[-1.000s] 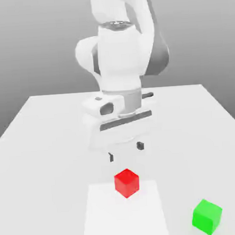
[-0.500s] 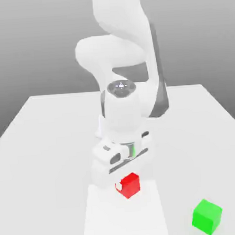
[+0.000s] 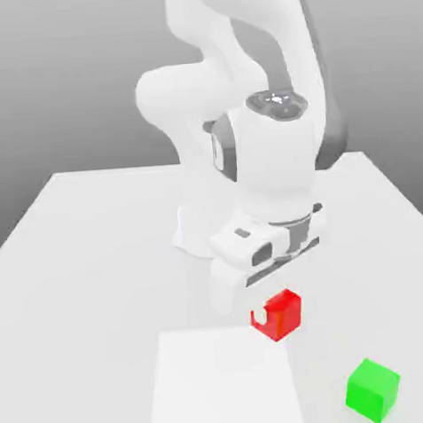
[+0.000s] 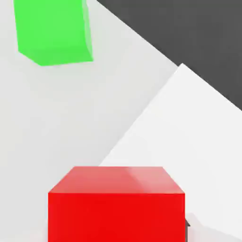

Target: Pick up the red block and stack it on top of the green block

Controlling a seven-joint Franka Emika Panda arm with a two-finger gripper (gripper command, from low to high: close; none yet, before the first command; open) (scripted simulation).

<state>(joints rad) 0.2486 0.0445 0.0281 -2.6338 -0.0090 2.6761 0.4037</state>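
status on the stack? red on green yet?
Not yet. Done: the gripper is shut on the red block, which looks lifted off the table. In hand: carrying it, still short of the green block toward the exterior view's right. Left: bring it over the green block, lower, release.

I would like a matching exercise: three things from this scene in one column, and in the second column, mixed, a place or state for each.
Things:
1. red block
2. green block
3. tool

States:
A. stands alone on the table, toward the exterior view's right
B. shut on a cube
C. held above the table, off the pale square

Pairs: 1-C, 2-A, 3-B
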